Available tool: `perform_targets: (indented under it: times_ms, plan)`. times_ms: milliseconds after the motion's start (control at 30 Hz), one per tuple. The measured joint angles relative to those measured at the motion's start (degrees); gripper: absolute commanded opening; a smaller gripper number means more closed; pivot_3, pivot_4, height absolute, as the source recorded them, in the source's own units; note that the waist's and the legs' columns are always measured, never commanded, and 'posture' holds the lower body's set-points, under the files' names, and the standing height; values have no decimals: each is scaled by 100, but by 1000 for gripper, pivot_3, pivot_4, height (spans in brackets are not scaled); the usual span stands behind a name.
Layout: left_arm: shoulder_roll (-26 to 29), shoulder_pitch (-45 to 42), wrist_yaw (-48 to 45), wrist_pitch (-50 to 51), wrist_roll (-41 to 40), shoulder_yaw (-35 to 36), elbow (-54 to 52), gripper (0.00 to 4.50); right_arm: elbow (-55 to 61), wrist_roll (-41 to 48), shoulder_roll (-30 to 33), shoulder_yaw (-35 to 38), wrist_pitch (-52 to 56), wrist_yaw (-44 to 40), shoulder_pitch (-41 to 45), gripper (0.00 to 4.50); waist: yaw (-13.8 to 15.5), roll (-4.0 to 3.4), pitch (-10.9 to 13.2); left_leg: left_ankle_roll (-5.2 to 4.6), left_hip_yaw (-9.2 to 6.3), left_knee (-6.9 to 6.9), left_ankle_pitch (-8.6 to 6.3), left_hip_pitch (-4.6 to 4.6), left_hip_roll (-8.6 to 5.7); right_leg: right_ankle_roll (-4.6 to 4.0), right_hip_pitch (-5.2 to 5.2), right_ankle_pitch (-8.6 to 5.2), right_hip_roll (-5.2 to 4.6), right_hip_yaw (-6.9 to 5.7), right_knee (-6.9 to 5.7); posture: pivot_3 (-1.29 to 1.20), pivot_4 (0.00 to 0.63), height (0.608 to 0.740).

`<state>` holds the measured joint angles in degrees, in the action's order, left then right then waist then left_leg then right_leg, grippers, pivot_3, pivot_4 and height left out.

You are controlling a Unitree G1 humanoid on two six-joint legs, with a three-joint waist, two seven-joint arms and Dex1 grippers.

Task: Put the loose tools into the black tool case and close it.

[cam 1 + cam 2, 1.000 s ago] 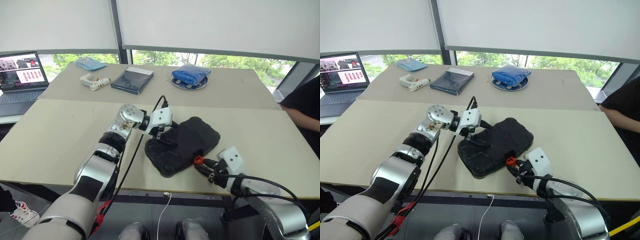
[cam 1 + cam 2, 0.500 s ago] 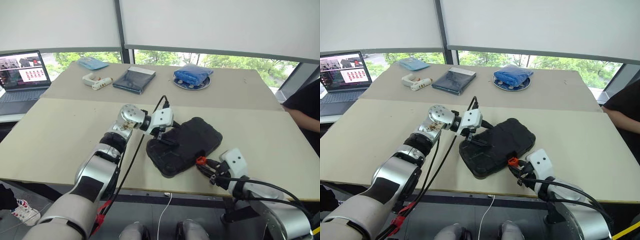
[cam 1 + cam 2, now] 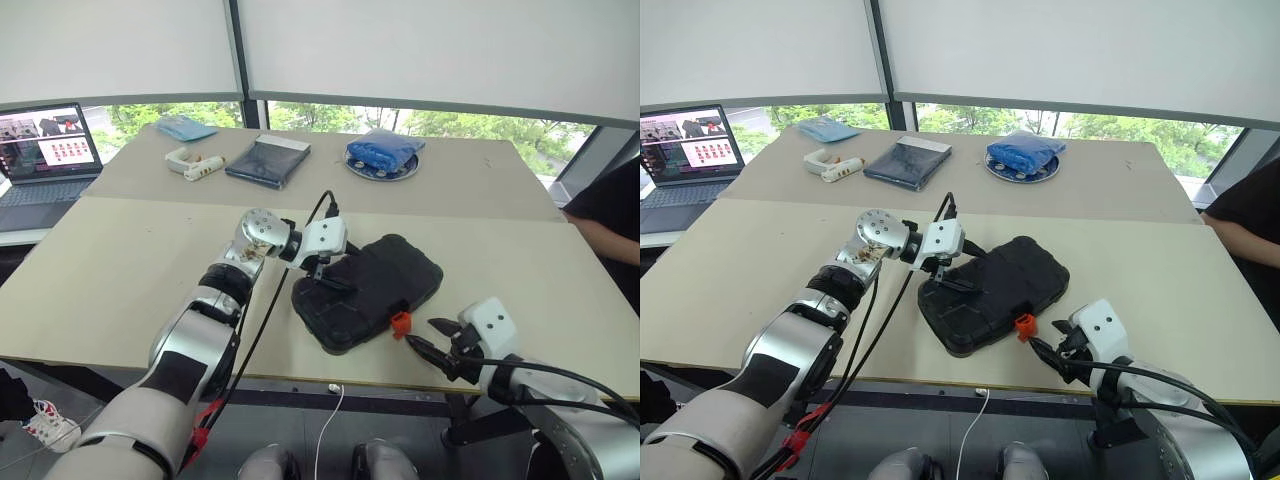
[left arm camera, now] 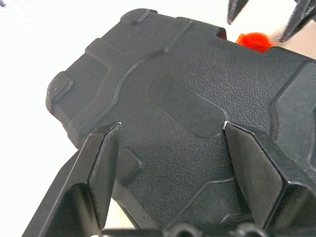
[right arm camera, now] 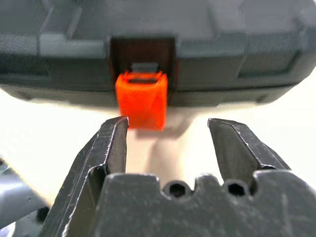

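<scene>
- The black tool case (image 3: 368, 291) lies shut and flat on the pale, matte table (image 3: 120, 280), near the front edge and turned at a slant to it.
- Its shell is moulded plastic with a fine pebbled grain, rounded corners, raised ribs and a shallow oblong recess in the lid.
- A glossy orange latch (image 5: 142, 98) sits in a square notch on the case's front edge and sticks out toward the table edge.
- The left gripper (image 3: 322, 281) rests over the lid at the corner on the robot's left. Its two black wedge-shaped fingers (image 4: 98, 173) are spread wide, with their tips against the textured lid and nothing pinched between them.
- The right gripper (image 3: 432, 342) hovers just off the front edge of the case, close to the latch and aimed at it. Its tapered black fingers (image 5: 109, 148) are parted and hold nothing; whether one fingertip touches the latch cannot be told.
- On the farther table (image 3: 480, 180) lie a dark flat pouch (image 3: 266, 160), a crumpled blue bundle on a round plate (image 3: 381, 154), a folded blue cloth (image 3: 183, 127) and a cream-coloured handled object (image 3: 192, 163).
- An open laptop (image 3: 45, 150) stands on the robot's far left.
- A person's dark sleeve (image 3: 610, 220) shows at the table's right side.
</scene>
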<state>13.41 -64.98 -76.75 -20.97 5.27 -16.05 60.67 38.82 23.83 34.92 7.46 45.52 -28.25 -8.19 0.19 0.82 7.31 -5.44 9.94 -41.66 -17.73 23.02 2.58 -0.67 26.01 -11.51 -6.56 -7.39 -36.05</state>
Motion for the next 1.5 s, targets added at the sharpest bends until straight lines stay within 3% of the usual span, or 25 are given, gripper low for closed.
perform_targets:
  times_ms: [133,200,567,1033,1500]
  plan:
    - [0,1,31,-15,21,-14,7,3593,-190,-61,-5,-229,-4,-6,70,487,-2,1,0,-1,0,0,-1,-12,0,-1,-10,-1,-1,0,0,0,150,718]
    - [-3,0,35,-31,24,-18,7,3593,-368,-123,-14,-386,-10,-5,152,22,-3,0,0,-2,0,0,-1,-11,0,-1,-9,-1,-1,0,0,0,150,718]
    - [-9,-33,104,-271,122,-104,4,3593,-1037,-562,-198,-1123,-40,53,992,22,-4,1,-2,0,0,-2,0,-11,0,-2,-10,0,-3,-1,0,0,150,718]
    - [161,30,371,-1054,423,-329,-76,3593,-859,-402,-76,-970,207,-157,1200,22,-84,0,-2,8,0,-4,6,-24,3,-15,-20,9,-5,3,-3,0,150,718]
    - [180,37,434,-1055,440,-338,-57,3593,-1046,-672,64,-1277,282,-371,1664,22,-137,1,-3,19,1,-3,17,-30,15,-23,-13,14,-6,14,-4,0,150,718]
